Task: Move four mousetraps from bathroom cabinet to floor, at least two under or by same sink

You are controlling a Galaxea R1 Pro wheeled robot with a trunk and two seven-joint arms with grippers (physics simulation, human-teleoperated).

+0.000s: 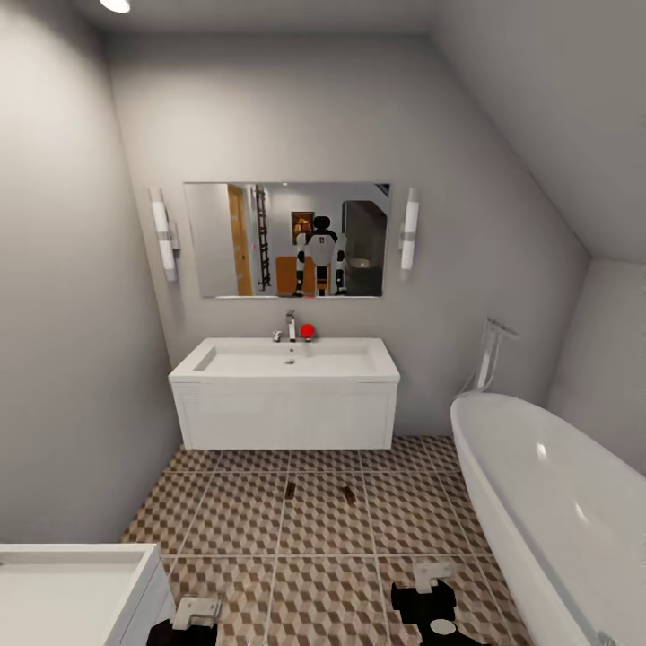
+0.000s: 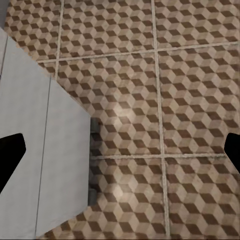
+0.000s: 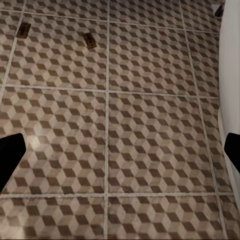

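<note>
The right gripper (image 1: 429, 583) hangs low at the bottom of the head view with its fingers spread and nothing between them; in its wrist view the two dark fingertips sit at opposite edges over bare tile. The left gripper (image 1: 196, 614) is likewise spread and empty, just beside the small white drawer unit (image 1: 72, 588), whose grey side panel shows in the left wrist view.

Beyond the grippers, two mousetraps lie flat on the bathroom floor (image 1: 323, 592), well ahead of both arms and just in front of the sink (image 1: 285, 395). The left mousetrap (image 1: 290, 490) and the right mousetrap (image 1: 347, 493) sit near each other on the same tile, apart, not touching. The bathtub (image 1: 556, 502) runs along the right side.

Judging by their look, the traps are light, stiff little boards, thin enough to sit almost flush with the tile. A pinch across the long wooden edges seems safest; the wire and sprung parts should probably be left alone, and a light board may well skid when nudged.

The traps are too small and blurred to make out wire or a red spot. The other two traps cannot be placed from here. A wooden piece appears in the mirror (image 1: 287, 239) behind the robot's reflection, too small to identify.
</note>
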